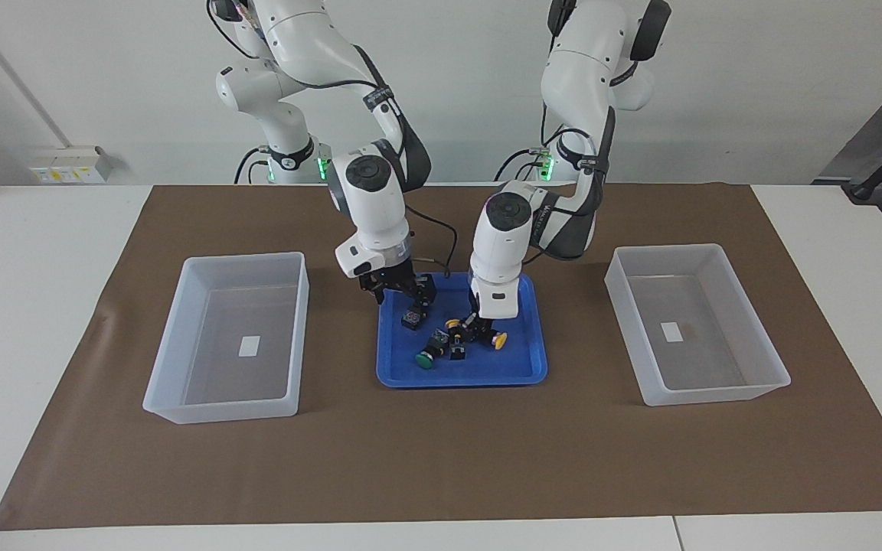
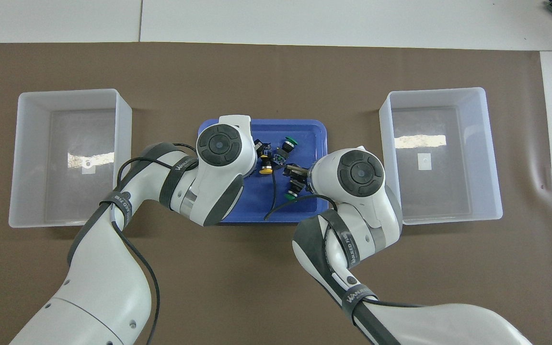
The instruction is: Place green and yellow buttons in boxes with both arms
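Looking across the table, we see the left gripper (image 1: 479, 327) closed on a yellow button (image 1: 496, 339) in the blue tray (image 1: 517, 367) at frame centre; the right gripper (image 1: 403, 295), jaws wide, hangs over a dark button (image 1: 411, 317). A green button (image 1: 426, 358) lies lower. Empty boxes (image 1: 181, 344) (image 1: 755, 344) flank the tray.

From overhead, we see both wrists covering the tray (image 2: 314, 132), with another yellow button (image 2: 266, 168) and two green ones (image 2: 289, 142) (image 2: 291, 193) showing.
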### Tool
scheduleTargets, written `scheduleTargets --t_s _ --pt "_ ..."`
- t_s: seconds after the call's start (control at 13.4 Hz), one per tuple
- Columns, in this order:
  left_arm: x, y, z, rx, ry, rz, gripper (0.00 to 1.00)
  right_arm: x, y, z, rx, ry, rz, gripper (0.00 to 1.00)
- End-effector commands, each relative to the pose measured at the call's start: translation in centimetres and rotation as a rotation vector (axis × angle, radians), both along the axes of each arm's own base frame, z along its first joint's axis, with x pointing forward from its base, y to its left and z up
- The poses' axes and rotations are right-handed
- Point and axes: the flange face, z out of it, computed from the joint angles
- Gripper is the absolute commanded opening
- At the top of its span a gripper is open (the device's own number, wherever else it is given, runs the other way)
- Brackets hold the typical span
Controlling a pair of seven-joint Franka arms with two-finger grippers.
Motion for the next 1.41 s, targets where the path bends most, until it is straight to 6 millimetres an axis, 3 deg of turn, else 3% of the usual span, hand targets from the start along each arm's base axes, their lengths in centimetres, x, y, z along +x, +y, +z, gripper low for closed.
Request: scheduleTargets --t_s 0.0,0.22,0.37,0.67,0.89,0.97,1.19,1.27,1.34 --pt "0.1 0.9 1.1 0.027 -0.018 -0.005 0.00 -0.1 0.1 -0.6 0.026 0.004 -0.068 1.00" --pt "1.1 3.1 4.1 0.080 -0.043 -0.050 0.00 -0.4 1.8 -1.9 0.051 -0.014 -0.133 1.00" --pt "1.9 6.2 8.0 0.086 -0.060 -0.119 0.00 -1.0 3.1 -3.1 0.047 -0.012 -0.119 1.00" --pt "3.5 13.5 14.0 0.112 -0.083 -0.273 0.00 -1.0 2.9 -3.0 0.039 -0.003 -0.114 1.00" --pt "5.0 19.6 15.6 0.140 -0.070 -0.396 0.00 -1.0 2.6 -3.0 0.033 -0.001 -0.101 1.00" --pt "5.5 21.6 15.6 0.148 -0.065 -0.438 0.00 -1.0 2.4 -3.1 0.030 -0.002 -0.080 0.83" --pt "6.7 28.1 15.5 0.153 -0.053 -0.617 0.00 -1.1 2.4 -3.3 0.028 0.002 -0.080 0.07" --pt "6.8 30.2 15.2 0.146 -0.048 -0.668 0.00 -1.0 2.4 -3.2 0.030 0.001 -0.091 0.00" --pt "6.9 31.9 15.1 0.154 -0.046 -0.735 0.00 -0.9 2.5 -2.9 0.035 -0.001 -0.111 0.00"
